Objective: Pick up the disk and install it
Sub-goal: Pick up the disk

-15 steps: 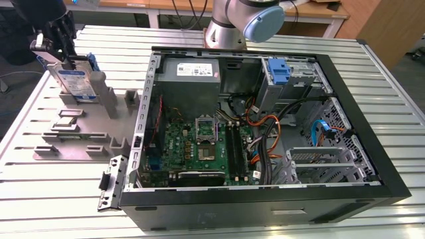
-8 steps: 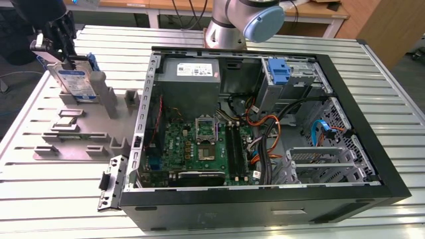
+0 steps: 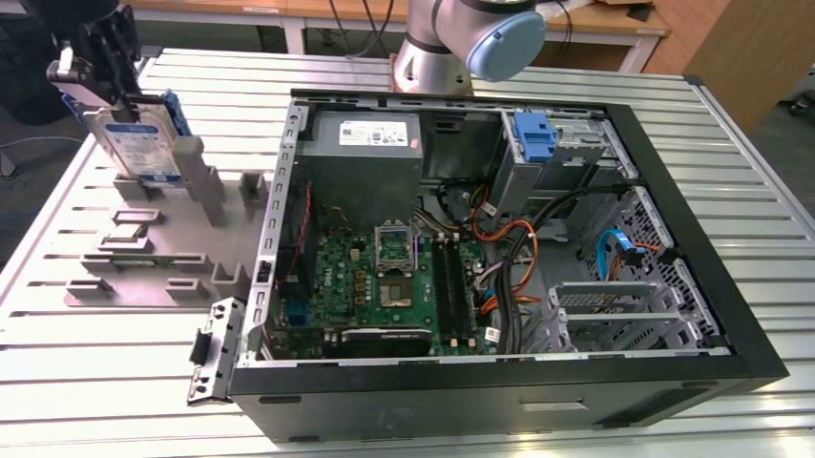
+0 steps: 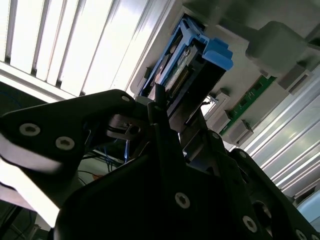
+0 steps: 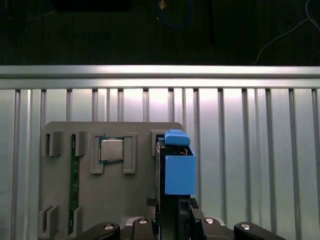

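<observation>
Pick-up step in hand: black end effector (image 3: pixel 118 99) clamped on upright silver, blue-bracketed hard disk (image 3: pixel 137 148), upper left of exterior view, at grey slotted holder (image 3: pixel 153 279). Probably calls for a straight, untilted lift.

- Even overhead light washes the slatted metal table (image 3: pixel 751 172) in the exterior view. Its ribs carry a pale sheen towards the edge nearest the camera, and shadows are soft.
- The open computer case (image 3: pixel 713 315) lies dim inside, its black walls shading the boards on its floor.
- In the second wrist view the table's slats burn out to white glare, and the backlit gripper (image 4: pixel 175 107) reads as a near-black, slightly soft mass.
- In the first wrist view a bright band of glare runs along the table's far edge, with darkness beyond. The disk (image 5: pixel 177 172) is evenly lit, its blue edge clear.
</observation>
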